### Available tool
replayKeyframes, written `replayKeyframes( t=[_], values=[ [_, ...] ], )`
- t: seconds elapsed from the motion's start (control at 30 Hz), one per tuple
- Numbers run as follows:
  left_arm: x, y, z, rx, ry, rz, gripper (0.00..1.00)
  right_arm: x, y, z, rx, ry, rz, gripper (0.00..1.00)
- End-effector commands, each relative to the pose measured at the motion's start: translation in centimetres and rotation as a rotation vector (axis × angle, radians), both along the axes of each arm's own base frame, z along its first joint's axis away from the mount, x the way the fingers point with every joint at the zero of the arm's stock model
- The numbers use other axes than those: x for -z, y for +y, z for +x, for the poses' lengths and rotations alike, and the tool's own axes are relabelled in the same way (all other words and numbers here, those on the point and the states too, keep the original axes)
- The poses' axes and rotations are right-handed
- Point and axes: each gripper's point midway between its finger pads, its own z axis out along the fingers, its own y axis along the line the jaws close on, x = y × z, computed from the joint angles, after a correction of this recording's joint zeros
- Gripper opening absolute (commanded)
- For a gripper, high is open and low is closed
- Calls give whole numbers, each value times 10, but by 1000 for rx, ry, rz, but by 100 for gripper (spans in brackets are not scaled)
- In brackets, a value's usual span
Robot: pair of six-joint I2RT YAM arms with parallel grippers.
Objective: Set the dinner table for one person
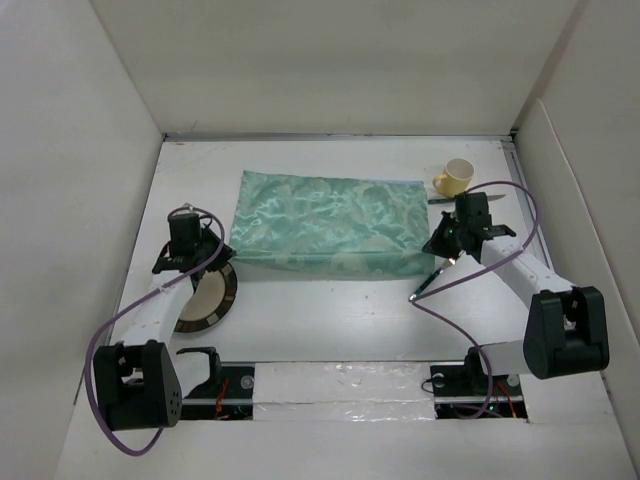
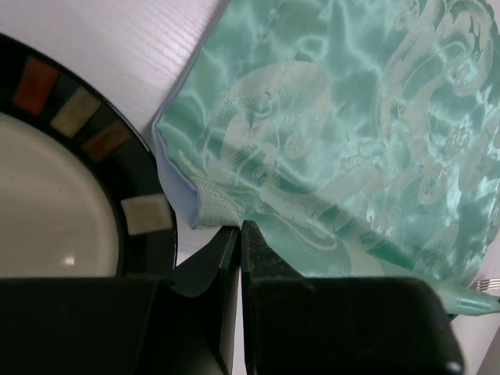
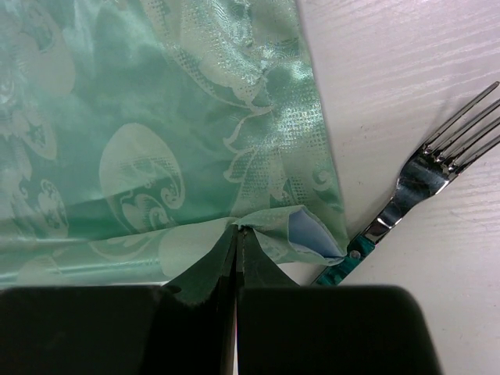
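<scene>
The white dinner table (image 1: 330, 320) carries a green patterned placemat (image 1: 330, 222) at its middle. My left gripper (image 1: 216, 250) is shut on the placemat's near-left edge (image 2: 234, 195), right beside a dark-rimmed plate (image 1: 205, 295) whose rim shows in the left wrist view (image 2: 133, 180). My right gripper (image 1: 437, 246) is shut on the near-right corner (image 3: 258, 219), where the cloth puckers up and shows its blue underside. A fork (image 1: 430, 283) with a green handle lies just right of that corner and also shows in the right wrist view (image 3: 437, 168).
A yellow cup (image 1: 455, 178) stands at the back right, behind my right gripper. White wall panels (image 1: 60, 200) enclose the table on three sides. The fork's end also shows in the left wrist view (image 2: 478, 291) past the placemat.
</scene>
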Motion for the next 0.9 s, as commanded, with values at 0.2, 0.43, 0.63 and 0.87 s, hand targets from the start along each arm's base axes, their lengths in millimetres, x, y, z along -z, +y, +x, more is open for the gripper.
replayKeyframes(
  t=[0.2, 0.43, 0.63, 0.87],
  values=[
    [-72, 4, 18, 12, -188, 11, 0, -67, 1, 36, -19, -154, 36, 0],
    [-285, 7, 61, -5, -578, 23, 0, -318, 13, 44, 23, -704, 59, 0],
    [-397, 6, 46, 0, -796, 46, 0, -425, -1, -8, 58, -926, 38, 0],
    [-421, 6, 55, 6, -842, 43, 0, -452, -14, 9, 88, -956, -23, 0]
  ],
)
